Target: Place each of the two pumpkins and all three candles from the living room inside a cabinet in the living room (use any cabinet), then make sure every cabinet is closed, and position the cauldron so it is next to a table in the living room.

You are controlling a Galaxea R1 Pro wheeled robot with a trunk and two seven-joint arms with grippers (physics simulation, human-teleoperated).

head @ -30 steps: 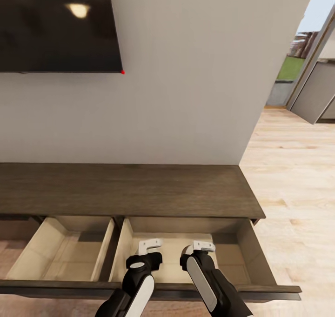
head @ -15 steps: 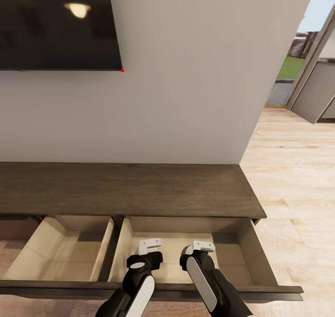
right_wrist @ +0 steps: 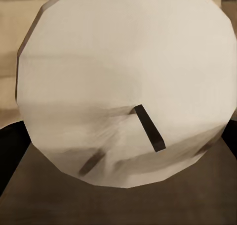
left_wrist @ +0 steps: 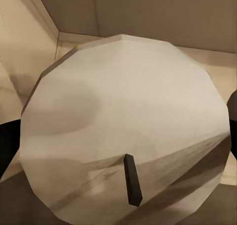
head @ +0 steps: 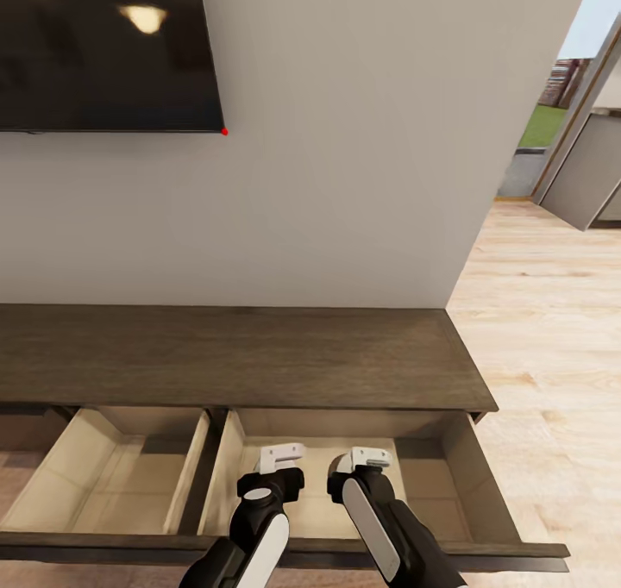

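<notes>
**Both arms poised over the open right drawer, each with a candle**

The long, low dark-brown wood cabinet (head: 241,355) stands against the pale wall, below the black wall-mounted screen (head: 103,45). Two of its wide drawers are pulled out, showing pale beige insides. The left tool (head: 278,460) and the right tool (head: 366,460) both hang over the right-hand drawer (head: 431,484), side by side and near each other, with the drawer floor directly beneath them. That placement suits a drop straight down into the compartment.

In the left wrist view a broad, off-white, many-sided candle with a short dark wick (left_wrist: 123,126) sits right in front of the tool, the drawer's beige corner behind it. The right wrist view shows a second off-white faceted candle with a dark wick (right_wrist: 123,81) just as close, with the drawer's dark front edge nearest the camera. Each candle appears to be clamped in its tool, though the fingers themselves are hidden behind the wax, so I judge this from closeness alone. Both candles are held wick toward the wrist.

Next step, likely: release both candles inside, then push the drawers shut.
</notes>
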